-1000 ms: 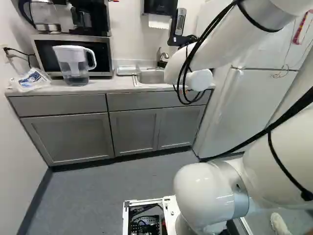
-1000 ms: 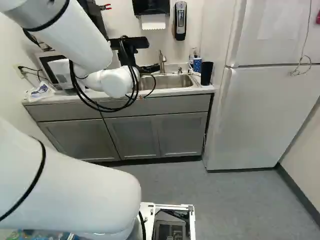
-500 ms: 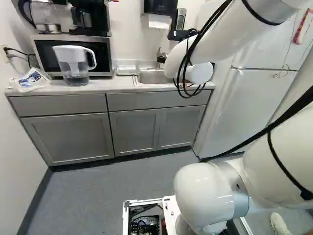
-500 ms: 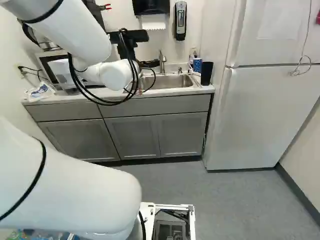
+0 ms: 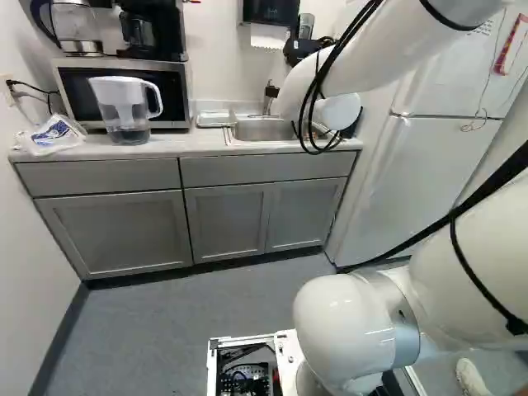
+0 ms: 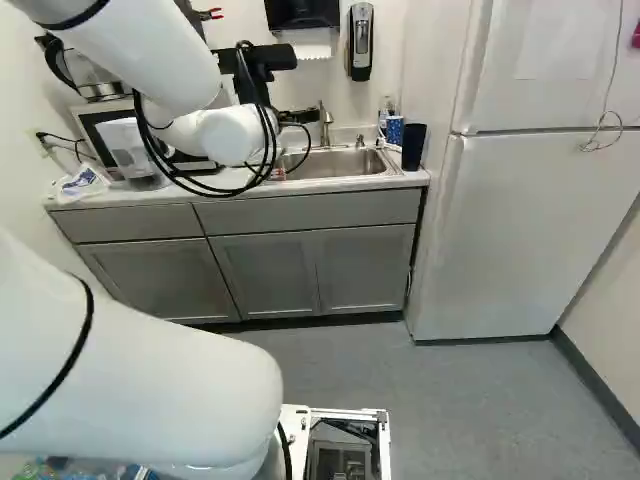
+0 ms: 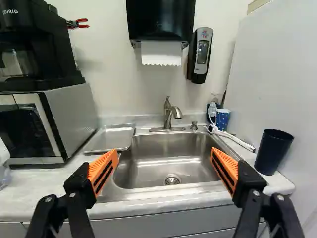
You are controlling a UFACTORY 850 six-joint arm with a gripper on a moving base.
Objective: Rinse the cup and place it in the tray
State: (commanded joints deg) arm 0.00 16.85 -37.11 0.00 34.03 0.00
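Observation:
In the right base view my gripper [image 6: 298,117] shows partly behind the wrist and cables, over the sink area. The wrist view shows the gripper [image 7: 164,165] open, with nothing between its orange pads and the steel sink [image 7: 168,153] ahead. A dark tapered cup [image 7: 273,151] stands upright on the counter, beyond and beside the finger on the fridge side. Farther back by the wall stands a blue cup with white dots [image 7: 223,119]. The shallow metal tray [image 7: 111,138] lies on the other side of the sink, beside the microwave; its surface is bare.
The faucet [image 7: 171,113] rises behind the sink, with a white-handled brush [image 7: 237,141] near the dotted cup. A microwave [image 5: 124,87] and water pitcher [image 5: 126,110] stand along the counter. The white fridge [image 6: 520,230] borders its other end. A towel dispenser [image 7: 161,20] hangs above.
The upper arm and wrist have shifted a little, and the wrist's rounded end sits higher in both base views. The base, cups and tray have not visibly moved.

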